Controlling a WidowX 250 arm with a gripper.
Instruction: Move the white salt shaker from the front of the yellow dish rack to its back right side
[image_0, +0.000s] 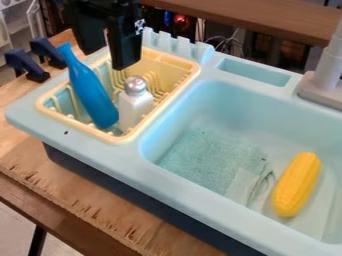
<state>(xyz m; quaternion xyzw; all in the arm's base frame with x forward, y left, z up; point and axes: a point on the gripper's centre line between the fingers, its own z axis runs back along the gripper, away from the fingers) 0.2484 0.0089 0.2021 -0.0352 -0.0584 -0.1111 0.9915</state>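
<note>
The black gripper (105, 56) hangs over the back left part of the yellow dish rack (190, 66), open, with nothing between its two fingers. A blue bottle (91, 90) leans in the rack, its neck tilted toward the back left, just left of the gripper. Beside it stands a white shaker with a silver top (135, 104), in front of and below the gripper. In the sink basin, a yellow corn cob (296, 185) lies at the right, and a teal cloth (212, 159) is spread to its left.
The light blue toy sink (220, 218) stands on a wooden table (87, 202). A grey faucet (327, 70) rises at the back right. Dark blue clamps (28, 62) are at the left, near the rack's back corner. A shallow tray recess (254, 74) sits behind the basin.
</note>
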